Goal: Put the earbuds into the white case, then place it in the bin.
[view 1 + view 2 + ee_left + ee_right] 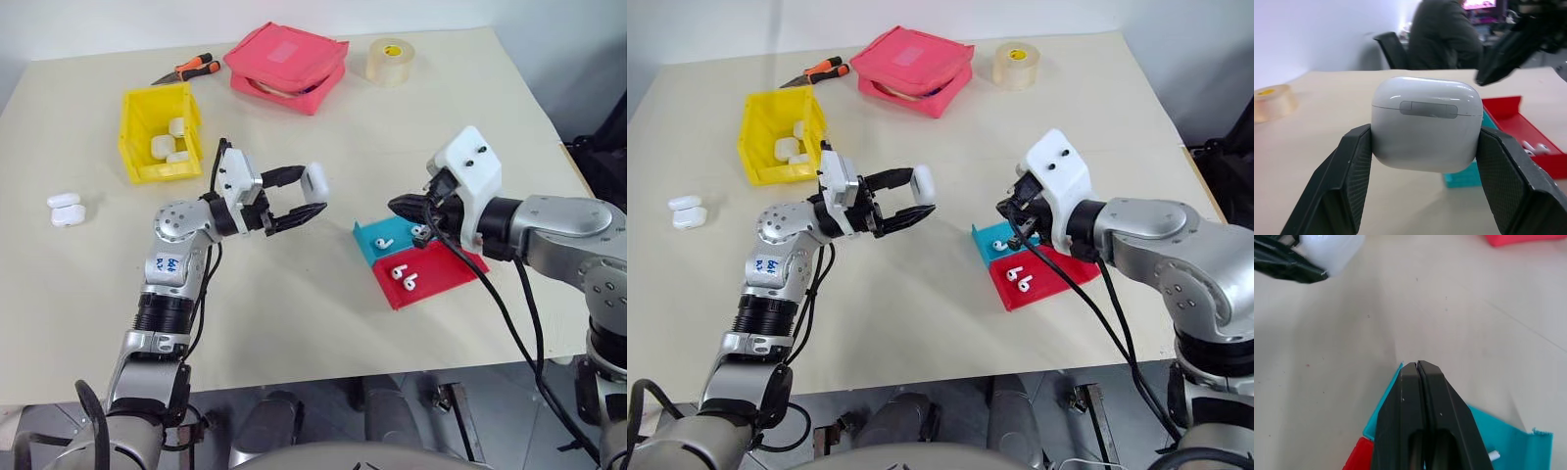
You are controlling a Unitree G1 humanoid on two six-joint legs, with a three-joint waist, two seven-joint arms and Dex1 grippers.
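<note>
Beige tabletop: your left gripper clamped the lid-shut white case; right gripper pinched empty; bin at ten o'clock.

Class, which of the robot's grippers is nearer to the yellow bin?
Left. The left gripper, shut on a white case, hangs between the bin and the trays. The right gripper, shut, is farther away, over the blue tray.

The white case, lid shut, is clamped above the table between the left gripper's fingers; white earbuds lie in the trays; the yellow bin holds several cases.
</note>
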